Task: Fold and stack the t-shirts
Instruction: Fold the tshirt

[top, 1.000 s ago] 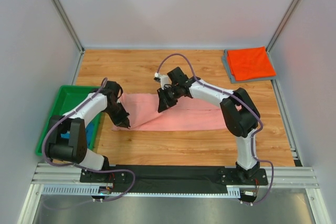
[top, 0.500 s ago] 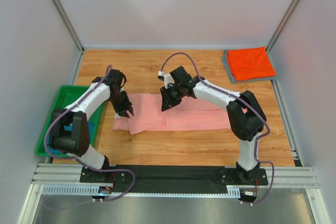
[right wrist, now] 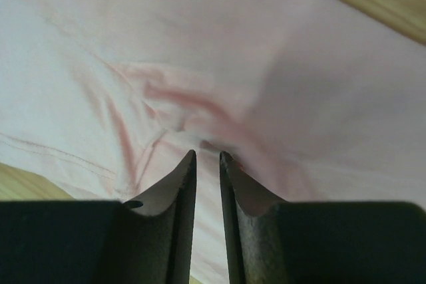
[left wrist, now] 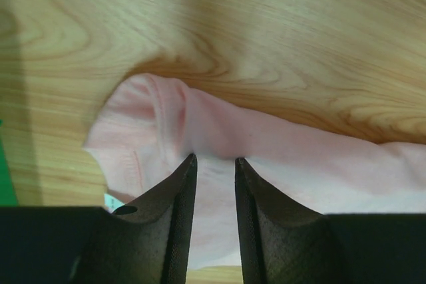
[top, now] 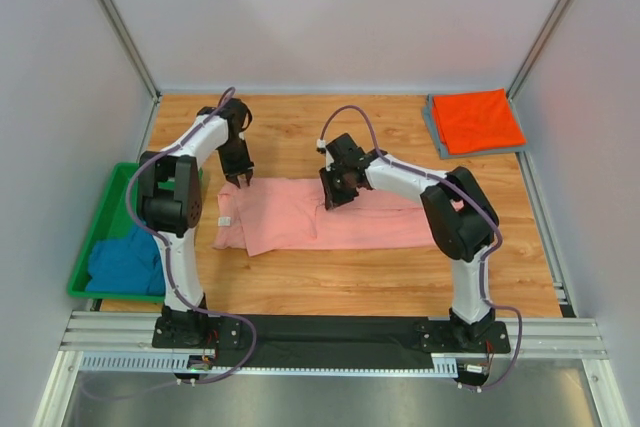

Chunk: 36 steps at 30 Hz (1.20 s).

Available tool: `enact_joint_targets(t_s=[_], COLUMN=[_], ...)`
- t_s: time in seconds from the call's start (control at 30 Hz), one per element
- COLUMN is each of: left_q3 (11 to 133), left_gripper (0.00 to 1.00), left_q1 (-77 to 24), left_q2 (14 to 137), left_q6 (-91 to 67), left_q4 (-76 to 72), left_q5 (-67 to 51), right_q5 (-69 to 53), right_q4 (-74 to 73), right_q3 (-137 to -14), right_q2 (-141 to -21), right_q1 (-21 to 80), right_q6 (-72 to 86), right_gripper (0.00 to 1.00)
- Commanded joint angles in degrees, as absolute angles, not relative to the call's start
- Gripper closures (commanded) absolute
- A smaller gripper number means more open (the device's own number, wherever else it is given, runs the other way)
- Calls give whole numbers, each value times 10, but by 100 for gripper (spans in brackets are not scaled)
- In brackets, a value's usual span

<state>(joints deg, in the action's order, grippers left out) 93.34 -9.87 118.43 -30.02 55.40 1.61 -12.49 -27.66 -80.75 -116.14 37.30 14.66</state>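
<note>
1. Cloth is the whole matter here: the salmon-pink soft cloth t-shirt (top: 300,219) looks light and limp. It should sag, crease and drag along the wood rather than hold any shape when lifted.
2. It lies spread flat on the pale wooden table (top: 400,277), across the middle, as a long band with a rumpled lobe at its left end.
3. Best holds, as I judge it, are the edges and corners, two at once, pinched through a doubled hem so that the thin fabric does not slip out.
4. The left gripper (left wrist: 213,159) points down over the shirt's far left corner. Its jaws are a little apart with nothing between them, and pink cloth shows under the gap. Its arm reaches far forward from its base, nearly outstretched.
5. The right gripper (right wrist: 207,154) hangs over the shirt's far edge near the table's middle, tips just above a small pucker. Its jaws are parted by a narrow slit, and no fabric is visibly caught. Its arm bends at the elbow and reaches in towards the left.
6. A bright orange-red folded t-shirt (top: 478,119) rests on a grey folded t-shirt (top: 436,139) in the far right corner. A teal-blue crumpled t-shirt (top: 125,262) sits in the green plastic bin (top: 125,179).
</note>
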Motion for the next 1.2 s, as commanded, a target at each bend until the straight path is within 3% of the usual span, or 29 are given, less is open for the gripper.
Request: enact_joint_targets(t_s=[0.0,0.23,0.4,0.73,0.93,1.17], left_q3=[961,983,999,1125,1228,1229], left_gripper=[63,63,63,63,63,59], left_q1=[-94,-94,-92,-91,-91,-95], left_q2=[1161,1218,1267,1347,1392,1293], left_q6=[-280,-273,-272,-249,-235,-234], left_q4=[586,585,578,590,617,614], left_q5=[39,27,27,39,4,-43], right_q5=[-49,44,107,174,165,132], right_q4=[-329,-415,-442,-371,-409,-510], right_q3=[-827,-774,-693,-628,-666,-717], right_q2=[-1092,-1037,-984,-1011,-1017,-969], right_q1=[353,276,166,-13,-31,-29], right_q6=[164,195,214,192,213,235], right_gripper=[78,78,78,78,78,76])
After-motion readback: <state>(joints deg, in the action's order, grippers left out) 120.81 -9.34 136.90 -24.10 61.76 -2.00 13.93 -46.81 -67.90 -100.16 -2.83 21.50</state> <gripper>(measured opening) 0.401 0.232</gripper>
